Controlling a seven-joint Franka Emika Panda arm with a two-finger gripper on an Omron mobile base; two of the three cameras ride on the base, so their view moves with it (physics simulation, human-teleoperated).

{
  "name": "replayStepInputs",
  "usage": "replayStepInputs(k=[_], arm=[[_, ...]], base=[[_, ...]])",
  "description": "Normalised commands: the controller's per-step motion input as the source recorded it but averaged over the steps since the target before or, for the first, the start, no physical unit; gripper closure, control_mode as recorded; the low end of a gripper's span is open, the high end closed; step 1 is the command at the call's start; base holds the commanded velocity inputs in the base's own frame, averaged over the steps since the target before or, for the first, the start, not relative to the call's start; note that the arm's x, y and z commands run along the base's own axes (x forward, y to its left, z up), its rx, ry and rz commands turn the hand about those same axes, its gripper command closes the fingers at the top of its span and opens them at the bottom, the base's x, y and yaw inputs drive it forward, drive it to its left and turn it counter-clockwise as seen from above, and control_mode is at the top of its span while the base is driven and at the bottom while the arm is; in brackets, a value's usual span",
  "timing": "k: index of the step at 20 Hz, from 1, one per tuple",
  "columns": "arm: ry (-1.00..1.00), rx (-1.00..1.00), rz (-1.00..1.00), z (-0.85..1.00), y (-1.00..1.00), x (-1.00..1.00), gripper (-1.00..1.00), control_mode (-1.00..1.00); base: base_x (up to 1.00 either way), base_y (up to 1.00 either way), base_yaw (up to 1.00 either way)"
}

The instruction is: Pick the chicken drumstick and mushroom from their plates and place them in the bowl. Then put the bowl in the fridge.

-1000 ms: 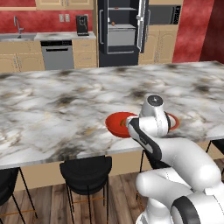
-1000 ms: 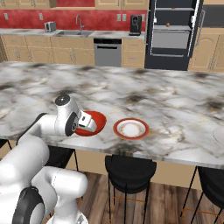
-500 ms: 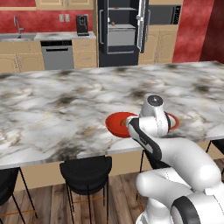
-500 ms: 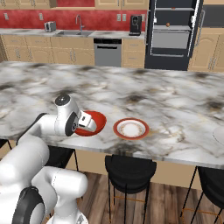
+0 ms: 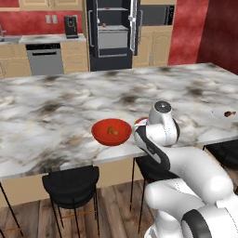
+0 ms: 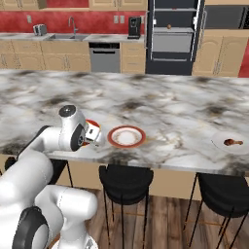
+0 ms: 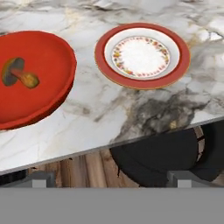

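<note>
Mushroom (image 7: pixel 19 74): in red bowl (image 5: pixel 111 132) on bench (image 5: pixel 56 111), done. Red-rimmed plate (image 7: pixel 142 54): bare. Drumstick (image 6: pixel 233 142): on far pale plate (image 6: pixel 230 143) (untransferred). Fridge (image 5: pixel 111 32): open, awaiting bowl. End effector (image 7: pixel 109 179): wide, holding nothing.

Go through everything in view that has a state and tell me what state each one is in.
Glossy red bowl: upright, holding the mushroom.
Red-rimmed white plate: bare.
Pale grey-white plate: holding the chicken drumstick.
Tall black fridge: door open, shelves showing.
Gripper: open, holding nothing.
</note>
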Motion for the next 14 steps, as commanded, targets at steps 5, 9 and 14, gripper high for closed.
replayStepInputs(k=[5,9,14], arm=[[0.0,0.0,0.0,0.0,0.0,0.0,-1.0,1.0],[0.0,0.0,0.0,0.0,0.0,0.0,-1.0,1.0],[0.0,0.0,0.0,0.0,0.0,0.0,-1.0,1.0]], base=[[-0.02,-0.79,-0.1],[0.04,-0.82,-0.01],[0.18,-0.77,0.0]])
